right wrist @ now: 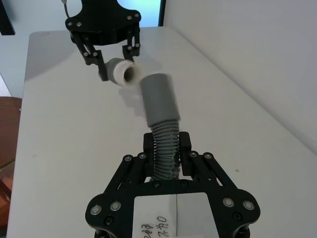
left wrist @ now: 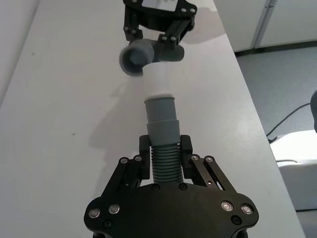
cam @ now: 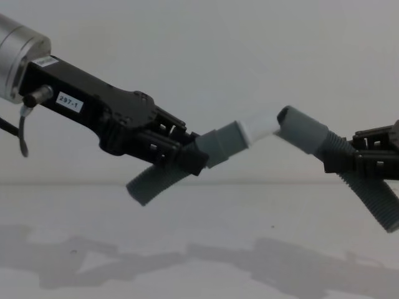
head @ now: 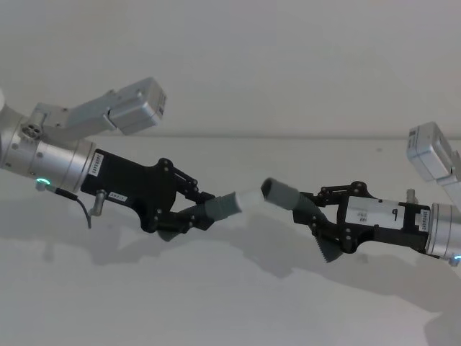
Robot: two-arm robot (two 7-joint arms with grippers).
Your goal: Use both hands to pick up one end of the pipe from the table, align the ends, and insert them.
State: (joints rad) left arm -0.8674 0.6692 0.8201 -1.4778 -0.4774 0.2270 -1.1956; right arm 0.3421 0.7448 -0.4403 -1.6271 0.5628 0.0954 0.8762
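Note:
Both pipe pieces hang above the white table (head: 230, 303). My left gripper (head: 205, 209) is shut on the ribbed part of the pipe piece (head: 223, 207) whose grey cuff ends in a white tip (cam: 257, 129). My right gripper (head: 311, 213) is shut on the ribbed part of the other pipe piece (head: 284, 193), whose cuff has an open round mouth (left wrist: 131, 58). The two ends meet near the middle, the white tip (left wrist: 157, 79) just at the mouth's rim, at an angle and not lined up. In the right wrist view the tip (right wrist: 124, 73) sits beside the grey cuff (right wrist: 158, 99).
The table's right edge (left wrist: 247, 99) runs alongside the floor and a white cabinet (left wrist: 277, 25). A brown object (right wrist: 7, 144) sits beyond the table's other side. Shadows of both arms fall on the table below the pieces.

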